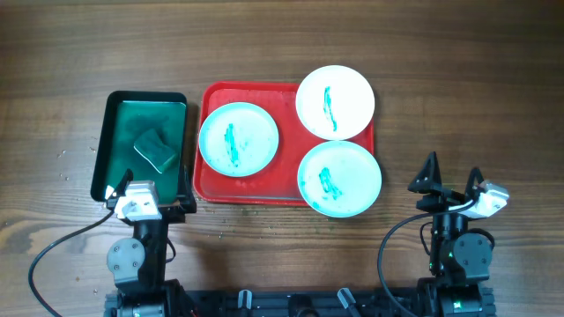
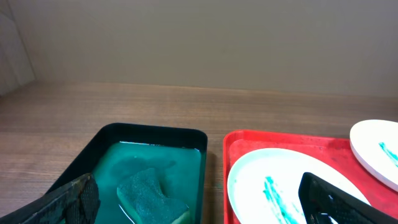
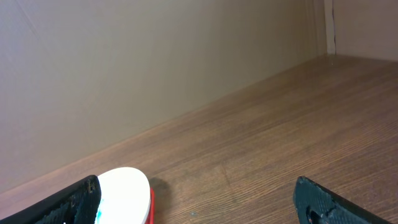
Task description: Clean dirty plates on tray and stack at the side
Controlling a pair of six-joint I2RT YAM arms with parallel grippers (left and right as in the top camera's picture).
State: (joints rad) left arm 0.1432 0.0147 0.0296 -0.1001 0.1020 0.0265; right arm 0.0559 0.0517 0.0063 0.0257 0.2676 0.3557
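Overhead, we see the red tray (image 1: pixel 288 180) lying on the wooden tabletop (image 1: pixel 458 70) with three white plates (image 1: pixel 238 139) on it, each marked with a teal-green smear. The left plate (image 1: pixel 238 139) sits fully inside the rim. The far right plate (image 1: pixel 335 102) overhangs the tray's far edge, and the near right plate (image 1: pixel 339 179) overhangs its near right corner. These two right plates are very close together, and we cannot tell whether they touch. Just beside the red tray on its left lies a dark green tray (image 1: pixel 101 150) holding greenish liquid and a green sponge (image 1: pixel 155 150). The left end effector (image 1: pixel 148 195) hangs over the near rim of the dark green tray with its fingers spread wide and nothing between them. From its wrist camera we look between the fingers at the sponge and the left plate. The right end effector (image 1: pixel 453 172) is over bare tabletop, well apart from the red tray on its right side. Its fingers are also parted and hold nothing.
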